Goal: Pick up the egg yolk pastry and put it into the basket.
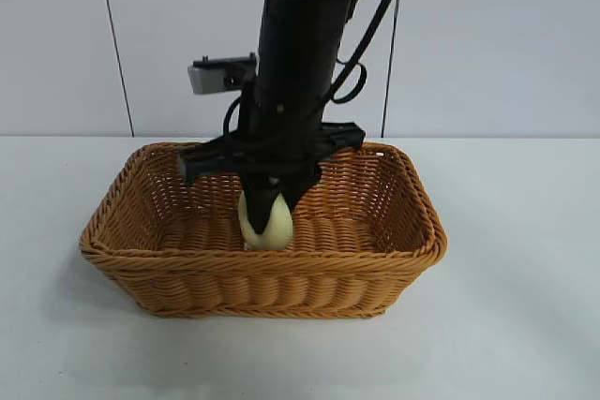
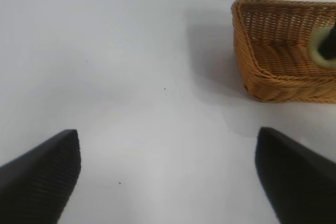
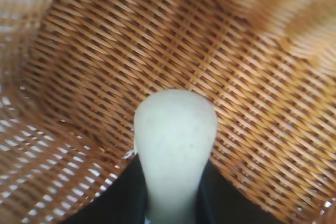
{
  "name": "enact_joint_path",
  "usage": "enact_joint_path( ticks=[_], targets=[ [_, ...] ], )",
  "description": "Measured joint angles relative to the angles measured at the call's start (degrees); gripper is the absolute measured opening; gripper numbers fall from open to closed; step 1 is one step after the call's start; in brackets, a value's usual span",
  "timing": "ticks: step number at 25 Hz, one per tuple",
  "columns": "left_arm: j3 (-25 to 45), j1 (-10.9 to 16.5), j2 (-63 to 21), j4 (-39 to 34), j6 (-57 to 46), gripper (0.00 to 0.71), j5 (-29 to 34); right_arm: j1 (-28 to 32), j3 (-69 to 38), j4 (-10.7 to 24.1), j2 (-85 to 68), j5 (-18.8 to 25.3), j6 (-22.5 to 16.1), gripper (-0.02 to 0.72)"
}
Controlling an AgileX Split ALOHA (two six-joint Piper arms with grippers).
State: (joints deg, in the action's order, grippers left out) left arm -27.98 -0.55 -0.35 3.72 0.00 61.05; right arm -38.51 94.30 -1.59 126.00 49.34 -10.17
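Wicker all around now: the right gripper is down inside the basket, its fingers pinching the egg yolk pastry by its flanks, the pale lump hanging just over the woven floor, near the middle. It looks light, soft and easily dented, so a gentle squeeze low on the sides suits it best, and a slow release. The left gripper waits well off over the bare table, fingers spread wide

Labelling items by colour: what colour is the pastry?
Pale yellow-cream egg yolk pastry, clearest in the exterior view.
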Motion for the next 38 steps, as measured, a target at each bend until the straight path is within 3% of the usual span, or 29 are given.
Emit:
enact_joint_path(
  ticks=[2,4,8,11,14,20,29,38],
  targets=[
    [0.0,0.0,0.0,0.0,0.0,0.696,0.0,0.0,0.0,0.0,0.6,0.0,0.0,0.122],
    [0.0,0.0,0.0,0.0,0.0,0.696,0.0,0.0,0.0,0.0,0.7,0.0,-0.1,0.179],
    [0.0,0.0,0.0,0.0,0.0,0.696,0.0,0.0,0.4,0.1,0.6,0.2,-0.1,0.491],
    [0.0,0.0,0.0,0.0,0.0,0.696,0.0,0.0,2.4,0.6,0.6,2.9,-0.1,0.604],
    [0.0,0.0,0.0,0.0,0.0,0.696,0.0,0.0,6.5,1.9,-0.1,7.3,-0.1,0.628],
    [0.0,0.0,0.0,0.0,0.0,0.696,0.0,0.4,18.9,8.3,-1.7,18.6,0.1,0.633],
    [0.0,0.0,0.0,0.0,0.0,0.696,0.0,9.1,22.9,6.5,-1.7,19.8,1.2,0.633],
    [0.0,0.0,0.0,0.0,0.0,0.696,0.0,26.6,22.9,6.3,-1.7,19.8,2.0,0.633]
  ],
)
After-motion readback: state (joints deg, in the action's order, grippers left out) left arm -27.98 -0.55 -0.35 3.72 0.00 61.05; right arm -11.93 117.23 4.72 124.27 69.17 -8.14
